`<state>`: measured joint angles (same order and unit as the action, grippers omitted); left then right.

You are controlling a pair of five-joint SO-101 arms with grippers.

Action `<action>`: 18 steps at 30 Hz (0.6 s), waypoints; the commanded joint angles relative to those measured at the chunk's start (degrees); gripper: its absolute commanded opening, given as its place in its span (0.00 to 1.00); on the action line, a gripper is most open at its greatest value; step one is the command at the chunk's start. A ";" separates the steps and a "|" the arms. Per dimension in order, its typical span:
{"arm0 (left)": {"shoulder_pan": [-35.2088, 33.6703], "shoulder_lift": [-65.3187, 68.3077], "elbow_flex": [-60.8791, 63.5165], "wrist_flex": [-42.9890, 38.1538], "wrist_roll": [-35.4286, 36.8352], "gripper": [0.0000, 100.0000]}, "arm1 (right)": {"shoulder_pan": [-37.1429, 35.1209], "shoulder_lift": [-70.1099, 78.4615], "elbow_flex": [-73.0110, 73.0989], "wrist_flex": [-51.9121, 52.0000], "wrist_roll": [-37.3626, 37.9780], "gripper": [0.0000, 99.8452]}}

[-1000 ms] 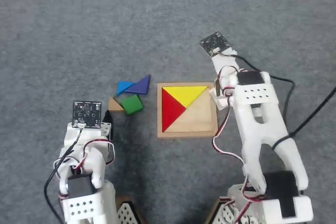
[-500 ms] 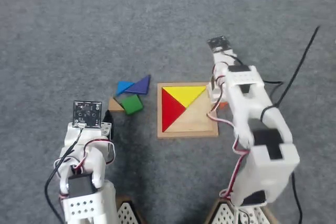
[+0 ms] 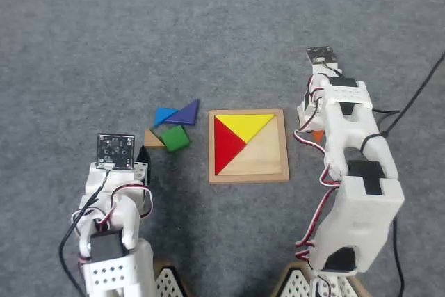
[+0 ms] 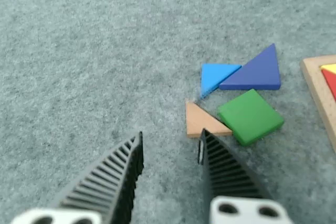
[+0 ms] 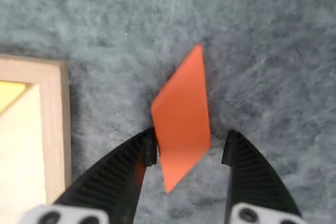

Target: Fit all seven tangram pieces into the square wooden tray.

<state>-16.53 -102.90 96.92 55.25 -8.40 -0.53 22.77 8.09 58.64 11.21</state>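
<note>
The square wooden tray (image 3: 247,177) holds a red triangle (image 3: 227,145) and a yellow triangle (image 3: 246,124). Left of it on the carpet lie a light blue triangle (image 3: 163,114), a purple triangle (image 3: 185,113), a green square (image 3: 174,138) and a tan triangle (image 3: 152,139). My left gripper (image 4: 170,142) stands open just short of the tan triangle (image 4: 202,121). An orange parallelogram (image 5: 182,119) lies flat right of the tray rim (image 5: 52,124). My right gripper (image 5: 190,145) is open astride it, one finger touching its edge. From above, the orange piece (image 3: 318,135) peeks out beside that arm.
Grey carpet covers the whole table, with free room behind the tray and at the far left. The right arm's cables (image 3: 306,145) hang close to the tray's right edge. A pale wall strip runs along the far edge.
The right arm has swung rightward, from over the tray's right rim to the carpet beyond it, and now hangs over the orange parallelogram. The left arm has kept still.
</note>
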 commanded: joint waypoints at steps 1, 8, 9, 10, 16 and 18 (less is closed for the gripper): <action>0.00 0.26 -0.40 0.09 -0.35 0.16 | -0.04 -0.13 -2.29 0.48 1.58 0.20; 0.00 0.26 -0.40 0.09 -0.35 0.16 | -0.40 0.13 -4.75 0.66 2.73 0.12; 0.00 0.26 -0.40 0.09 -0.35 0.16 | -0.57 -0.04 -4.84 0.66 4.04 0.14; 0.00 0.26 -0.40 0.09 -0.35 0.16 | -0.84 -0.04 -5.19 1.19 5.71 0.15; 0.00 0.26 -0.40 0.09 -0.35 0.16 | -3.91 0.40 -7.82 3.56 12.40 0.19; 0.00 0.26 -0.40 0.09 -0.35 0.16 | -4.09 0.40 -7.91 3.03 14.24 0.19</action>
<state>-16.53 -102.90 96.92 55.25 -8.40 -3.69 24.00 3.25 61.54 22.46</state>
